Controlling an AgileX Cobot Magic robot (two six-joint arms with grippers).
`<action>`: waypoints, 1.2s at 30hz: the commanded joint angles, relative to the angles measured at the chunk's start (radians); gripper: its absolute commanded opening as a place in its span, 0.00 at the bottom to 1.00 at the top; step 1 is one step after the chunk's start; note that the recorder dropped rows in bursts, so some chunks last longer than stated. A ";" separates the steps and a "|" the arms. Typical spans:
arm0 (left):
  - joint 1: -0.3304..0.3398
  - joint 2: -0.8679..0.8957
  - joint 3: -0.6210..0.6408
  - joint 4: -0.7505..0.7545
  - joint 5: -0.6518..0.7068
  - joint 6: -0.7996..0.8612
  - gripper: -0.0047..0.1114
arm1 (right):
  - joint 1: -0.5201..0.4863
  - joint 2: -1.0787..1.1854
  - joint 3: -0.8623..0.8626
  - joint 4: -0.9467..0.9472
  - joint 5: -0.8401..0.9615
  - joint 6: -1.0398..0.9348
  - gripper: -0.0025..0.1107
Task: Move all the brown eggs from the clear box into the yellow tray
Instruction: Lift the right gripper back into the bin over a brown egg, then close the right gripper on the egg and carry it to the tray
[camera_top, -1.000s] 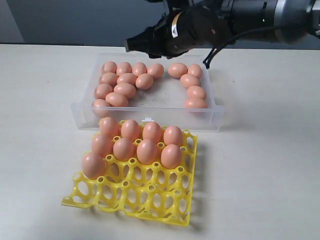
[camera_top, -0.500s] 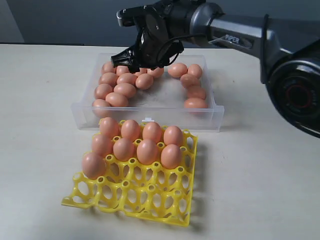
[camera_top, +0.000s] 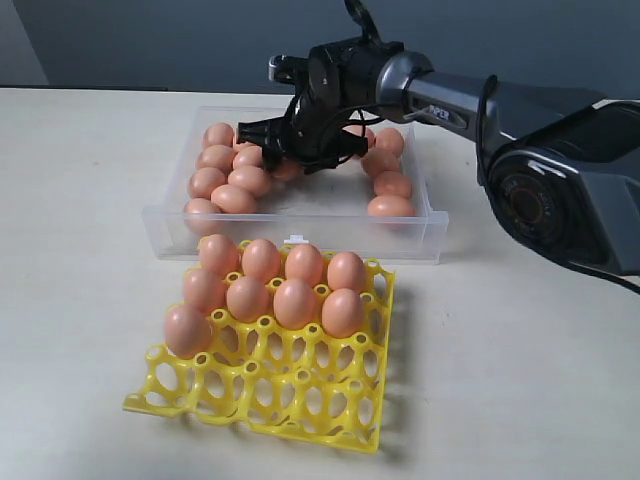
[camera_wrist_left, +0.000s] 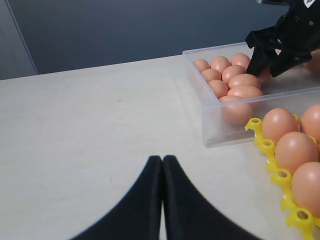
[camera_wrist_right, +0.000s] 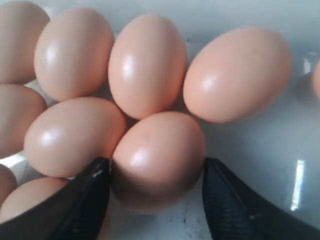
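The clear box (camera_top: 330, 228) holds several brown eggs (camera_top: 234, 198) in a left cluster and a right column. My right gripper (camera_top: 296, 156) reaches down into the box's back middle. In the right wrist view it (camera_wrist_right: 155, 169) stands open, one finger on each side of a single egg (camera_wrist_right: 159, 152) that lies on the box floor; one finger touches it, the other is just beside it. The yellow tray (camera_top: 300, 405) sits in front of the box with several eggs (camera_top: 296, 302) in its far rows. My left gripper (camera_wrist_left: 162, 160) is shut and empty, over bare table.
The right arm (camera_top: 470, 100) stretches over the box's right rear corner. In the left wrist view the box (camera_wrist_left: 220, 132) and the tray's corner (camera_wrist_left: 263, 143) lie beyond the left gripper, off to one side. Pale tabletop (camera_top: 90, 200) surrounds both.
My right gripper has come down from high above the box in among the eggs at its back middle. Eggs in the tray have not moved.
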 joint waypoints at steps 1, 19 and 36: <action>0.004 -0.005 0.004 0.000 -0.009 0.000 0.04 | -0.005 0.017 -0.006 0.005 0.000 -0.003 0.49; 0.004 -0.005 0.004 0.000 -0.009 0.000 0.04 | 0.105 -0.187 0.025 -0.164 -0.003 -0.088 0.02; 0.004 -0.005 0.004 0.000 -0.009 0.000 0.04 | 0.487 -0.886 0.846 -0.929 -0.410 0.704 0.02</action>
